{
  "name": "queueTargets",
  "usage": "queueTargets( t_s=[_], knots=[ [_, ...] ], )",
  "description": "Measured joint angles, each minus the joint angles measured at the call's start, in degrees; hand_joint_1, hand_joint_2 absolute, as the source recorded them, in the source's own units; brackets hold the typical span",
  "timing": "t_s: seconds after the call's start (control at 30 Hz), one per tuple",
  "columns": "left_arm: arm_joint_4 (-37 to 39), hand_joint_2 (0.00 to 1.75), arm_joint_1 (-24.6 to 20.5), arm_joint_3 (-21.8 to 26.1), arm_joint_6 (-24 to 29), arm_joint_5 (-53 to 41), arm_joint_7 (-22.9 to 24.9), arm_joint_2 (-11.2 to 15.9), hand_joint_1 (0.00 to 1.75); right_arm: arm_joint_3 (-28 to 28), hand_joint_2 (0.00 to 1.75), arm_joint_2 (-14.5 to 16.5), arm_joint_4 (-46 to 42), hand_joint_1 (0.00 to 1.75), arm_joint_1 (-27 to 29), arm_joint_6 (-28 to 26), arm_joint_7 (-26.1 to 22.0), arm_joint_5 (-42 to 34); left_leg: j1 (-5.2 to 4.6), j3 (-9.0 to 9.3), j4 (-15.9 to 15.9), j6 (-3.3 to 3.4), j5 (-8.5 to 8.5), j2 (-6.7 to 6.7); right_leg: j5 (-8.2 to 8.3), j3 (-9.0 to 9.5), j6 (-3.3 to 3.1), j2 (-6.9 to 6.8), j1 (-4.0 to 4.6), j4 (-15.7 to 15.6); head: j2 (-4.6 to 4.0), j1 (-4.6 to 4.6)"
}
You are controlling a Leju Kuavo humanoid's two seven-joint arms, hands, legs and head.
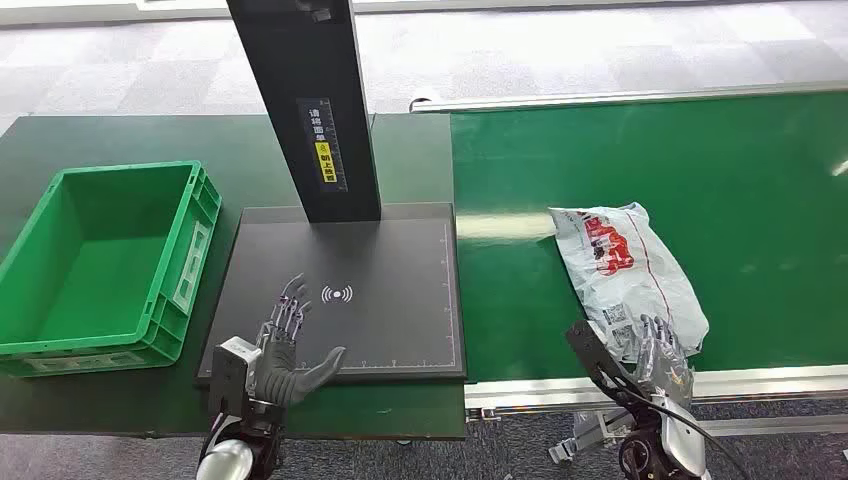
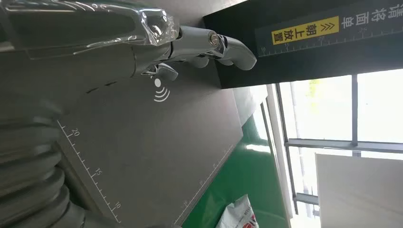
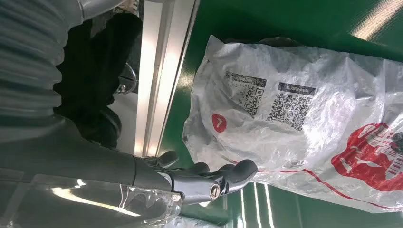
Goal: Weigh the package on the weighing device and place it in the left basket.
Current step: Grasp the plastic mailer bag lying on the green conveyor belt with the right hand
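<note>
Near the belt's [image 1: 760, 180] front edge, the package [image 1: 625, 270] looks soft, light and slippery, best gripped at its near end; right hand [image 1: 660, 352] spread, empty.

Left hand [image 1: 285, 355]: grey palm and thumb, paler slender fingers, silver forearm. Right hand [image 1: 660, 360]: same construction, black cable alongside wrist. Wrist views show grey ribbed covers, clear film wrapping, finger-joint screw.

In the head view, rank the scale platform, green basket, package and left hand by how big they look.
1. Scale platform, largest.
2. Green basket, not far behind.
3. Package on the green belt.
4. Left hand, smallest, though it sits nearer the camera, so it looks larger than it is.
</note>
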Motion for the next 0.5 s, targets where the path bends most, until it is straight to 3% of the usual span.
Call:
queueTargets(
  t_s=[0.17,0.37,0.5],
  knots=[
    [0.00,1.75,0.00,-0.01,0.08,0.00,0.03,0.00,0.00,-0.06,1.75,0.02,0.03,0.00,-0.17,-2.45,-5.46,-4.41,0.00,0.00,0.00,0.00,0.00,0.00,0.00,0.01,0.00,0.00,0.00,0.00,0.01,0.00],
    [0.00,1.75,0.00,-0.02,0.14,0.01,0.01,0.00,0.00,-0.07,1.75,0.02,0.03,0.00,-0.28,-3.25,-7.73,-6.30,0.00,-0.01,0.00,0.00,0.00,0.00,0.00,0.01,0.00,0.00,0.00,0.00,0.02,0.00],
    [0.41,1.75,-0.27,-0.17,0.16,0.42,-0.86,0.01,0.00,-0.07,1.75,0.01,-0.18,0.00,-1.25,-4.81,-14.93,-13.62,0.00,-0.01,0.00,0.00,0.00,0.01,0.01,0.01,0.00,0.00,0.00,0.00,0.02,-0.01]
  ],
)
